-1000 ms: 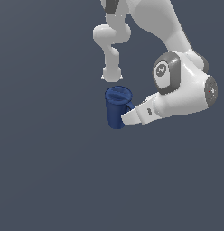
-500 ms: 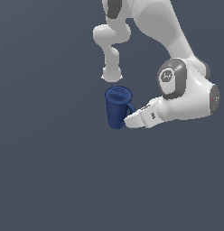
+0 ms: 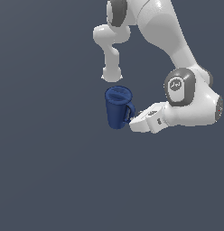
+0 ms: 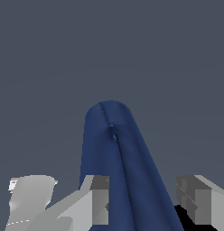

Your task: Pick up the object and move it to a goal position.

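Glossy tapered blue mug [image 3: 117, 108] between hand's [image 4: 143, 200] fingers.

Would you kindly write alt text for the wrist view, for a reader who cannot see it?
A dark blue mug stands between the two open fingers of the gripper, its handle ridge facing the camera. One finger is at the mug's side; a gap separates the other. Behind is plain dark grey.

A plain dark grey-blue surface [image 3: 50, 180].
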You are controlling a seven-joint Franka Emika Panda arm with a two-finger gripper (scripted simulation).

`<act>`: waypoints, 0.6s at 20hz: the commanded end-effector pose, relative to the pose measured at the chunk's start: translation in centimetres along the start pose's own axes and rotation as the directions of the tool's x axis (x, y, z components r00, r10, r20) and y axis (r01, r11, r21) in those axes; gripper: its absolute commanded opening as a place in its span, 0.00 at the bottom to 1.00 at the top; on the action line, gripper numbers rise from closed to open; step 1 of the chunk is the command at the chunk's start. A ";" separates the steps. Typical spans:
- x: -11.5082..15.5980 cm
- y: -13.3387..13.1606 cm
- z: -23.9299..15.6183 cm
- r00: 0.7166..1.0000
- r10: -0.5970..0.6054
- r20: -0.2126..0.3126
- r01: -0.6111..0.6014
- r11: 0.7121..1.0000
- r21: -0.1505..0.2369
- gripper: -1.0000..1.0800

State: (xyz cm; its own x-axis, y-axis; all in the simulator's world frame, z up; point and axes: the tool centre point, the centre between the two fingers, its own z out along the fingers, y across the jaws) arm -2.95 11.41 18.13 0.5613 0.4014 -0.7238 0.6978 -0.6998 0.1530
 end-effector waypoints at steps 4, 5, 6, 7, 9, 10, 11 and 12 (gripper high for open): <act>0.0 0.0 0.1 1.000 -0.002 0.002 0.002 1.000 -0.001 0.62; 0.0 0.0 0.2 1.000 -0.002 0.002 0.002 1.000 -0.001 0.62; 0.0 0.0 0.3 1.000 -0.002 0.002 0.002 1.000 -0.001 0.62; 0.0 0.0 0.4 1.000 -0.002 0.002 0.002 1.000 -0.001 0.62; 0.0 0.0 0.8 1.000 -0.002 0.003 0.002 1.000 -0.002 0.62; 0.0 0.0 1.1 1.000 -0.002 0.003 0.002 1.000 -0.002 0.62; 0.0 -0.1 1.4 1.000 -0.002 0.004 0.002 1.000 -0.002 0.62; 0.0 -0.1 1.7 1.000 -0.002 0.004 0.002 1.000 -0.002 0.62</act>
State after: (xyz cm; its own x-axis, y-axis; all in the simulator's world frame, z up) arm -3.55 10.71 17.27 0.5584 0.4012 -0.7261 0.6999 -0.6977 0.1527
